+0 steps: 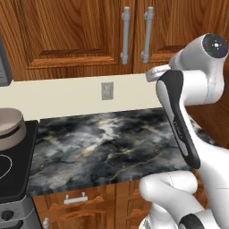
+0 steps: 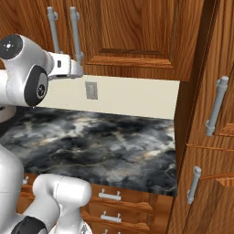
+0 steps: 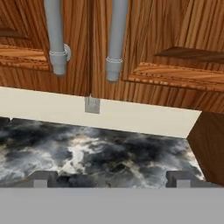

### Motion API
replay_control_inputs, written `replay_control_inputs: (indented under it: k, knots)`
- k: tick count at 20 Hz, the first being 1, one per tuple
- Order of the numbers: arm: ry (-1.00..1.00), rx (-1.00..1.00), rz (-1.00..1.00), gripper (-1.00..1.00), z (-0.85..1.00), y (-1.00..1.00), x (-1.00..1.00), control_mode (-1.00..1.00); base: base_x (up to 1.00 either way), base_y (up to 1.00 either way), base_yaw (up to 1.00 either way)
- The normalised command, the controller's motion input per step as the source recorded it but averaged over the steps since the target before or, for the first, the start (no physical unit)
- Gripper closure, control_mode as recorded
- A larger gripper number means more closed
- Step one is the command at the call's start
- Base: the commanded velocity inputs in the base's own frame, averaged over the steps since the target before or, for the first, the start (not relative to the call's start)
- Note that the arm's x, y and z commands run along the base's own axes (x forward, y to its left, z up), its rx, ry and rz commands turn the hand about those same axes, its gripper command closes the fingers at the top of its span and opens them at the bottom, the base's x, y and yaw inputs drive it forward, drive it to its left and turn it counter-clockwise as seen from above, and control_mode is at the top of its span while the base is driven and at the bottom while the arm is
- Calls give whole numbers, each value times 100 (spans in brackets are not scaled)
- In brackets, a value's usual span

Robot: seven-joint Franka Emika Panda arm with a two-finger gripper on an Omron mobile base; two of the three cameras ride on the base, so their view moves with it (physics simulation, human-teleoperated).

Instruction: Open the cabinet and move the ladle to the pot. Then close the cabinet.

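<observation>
- While hovering in front of the lower edge of the reddish-brown wooden wall cabinet [image 3: 144,26], hangs with the two-finger gripper [image 3: 111,178] spread wide: grey fingertips [image 3: 41,177] far apart at the bottom of the hand view, nothing between them, nothing held.
- Faces both raised-panel doors shut, meeting at a seam at upper centre of the hand view, flanked by the left grey metal bar handle [image 3: 54,35] and the right grey metal bar handle [image 3: 117,39].
- Sits lower than both handle ends, near them but touching neither; white hand just under the pair in the upper left of the right base view.
- Looks down on the black marbled stone counter [image 1: 107,143] across the middle of the frame, with a small grey wall outlet [image 3: 92,105] on the cream backsplash [image 1: 67,96] above it.
- Finds the small round grey metal pot [image 1: 10,125] with its pale beige inside at the far left edge of the left base view, on the dark stove top [image 1: 15,170], well apart from the gripper; cut off by the frame, so contents cannot be told.
- Judged step: opening the cabinet, not yet begun; ladle presumably behind the shut doors.
- Next move calls for rising to mid-handle height, centring one vertical bar between the fingers, closing firmly, then pulling outward along the door's arc.
- Calls for care to catch one bar alone, given how close the two stand.
</observation>
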Motion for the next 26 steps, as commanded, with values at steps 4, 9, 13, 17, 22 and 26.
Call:
replay_control_inputs:
  k: [4,9,13,17,22,26]
  knots:
    - [-29,-1,0,-100,55,12,-2,-100,0,0,0]
    - [-22,0,-1,-100,45,20,0,-100,0,0,0]
    - [-20,0,-1,-100,35,11,0,-100,0,0,0]
    - [-14,1,-1,-100,30,3,8,-100,0,0,0]
    - [-11,1,0,-100,1,-1,31,-100,0,0,0]
    - [-1,3,0,-100,0,-14,41,-100,0,0,0]
